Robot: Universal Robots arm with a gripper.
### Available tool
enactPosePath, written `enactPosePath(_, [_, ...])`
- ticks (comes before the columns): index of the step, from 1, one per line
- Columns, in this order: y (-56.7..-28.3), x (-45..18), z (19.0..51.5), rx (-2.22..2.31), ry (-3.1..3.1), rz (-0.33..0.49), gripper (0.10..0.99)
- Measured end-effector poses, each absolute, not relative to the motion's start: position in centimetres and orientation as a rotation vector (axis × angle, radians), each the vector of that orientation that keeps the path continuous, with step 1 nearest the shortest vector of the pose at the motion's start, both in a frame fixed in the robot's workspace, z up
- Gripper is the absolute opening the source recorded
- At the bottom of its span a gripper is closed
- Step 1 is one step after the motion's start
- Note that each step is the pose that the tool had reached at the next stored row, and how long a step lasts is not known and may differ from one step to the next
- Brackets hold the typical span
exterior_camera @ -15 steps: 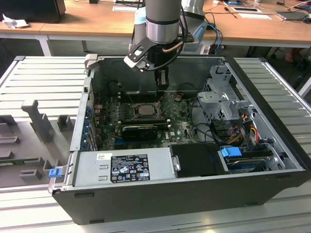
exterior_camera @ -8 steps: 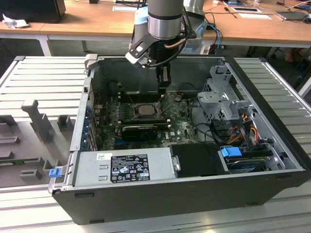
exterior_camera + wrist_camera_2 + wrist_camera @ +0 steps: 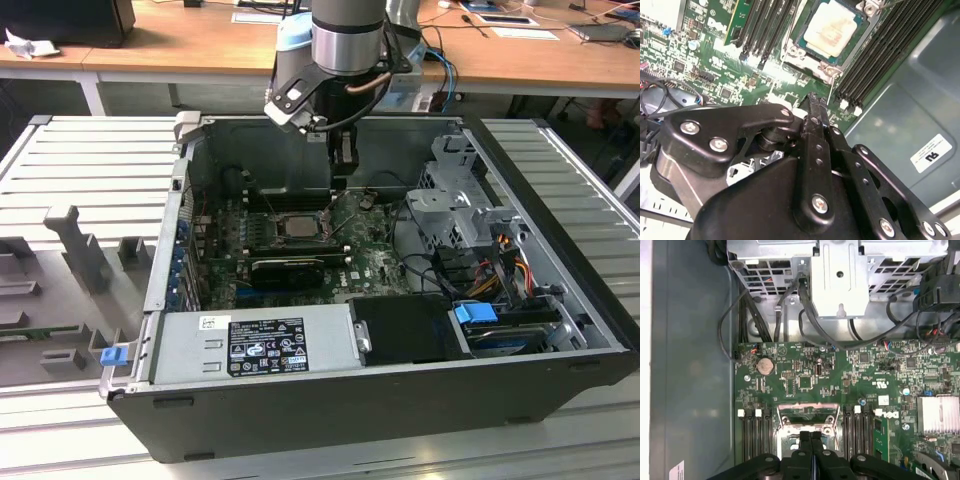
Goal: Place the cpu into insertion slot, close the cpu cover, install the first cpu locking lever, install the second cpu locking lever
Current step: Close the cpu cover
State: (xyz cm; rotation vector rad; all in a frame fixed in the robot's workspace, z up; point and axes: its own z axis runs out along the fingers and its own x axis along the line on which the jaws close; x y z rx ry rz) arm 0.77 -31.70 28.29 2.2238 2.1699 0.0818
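One cpu (image 3: 832, 29) lies in insertion slot (image 3: 793, 50).

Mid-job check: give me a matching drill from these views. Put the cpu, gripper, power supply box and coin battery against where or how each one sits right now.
Things:
1. cpu
2. gripper
3. power supply box
4. coin battery

Places or states:
A. grey and labelled, along the near wall of the case in the exterior view
B. round and silver, on the green board
C. shut, low over the green board
D. pale top up, seated in the insertion slot

Pairs: 1-D, 2-C, 3-A, 4-B
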Motion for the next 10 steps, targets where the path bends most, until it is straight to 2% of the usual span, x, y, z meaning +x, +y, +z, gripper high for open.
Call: enactPosePath(10, [-31.7, 3.0, 28.3, 2.224, 2.17, 0.081, 0.106])
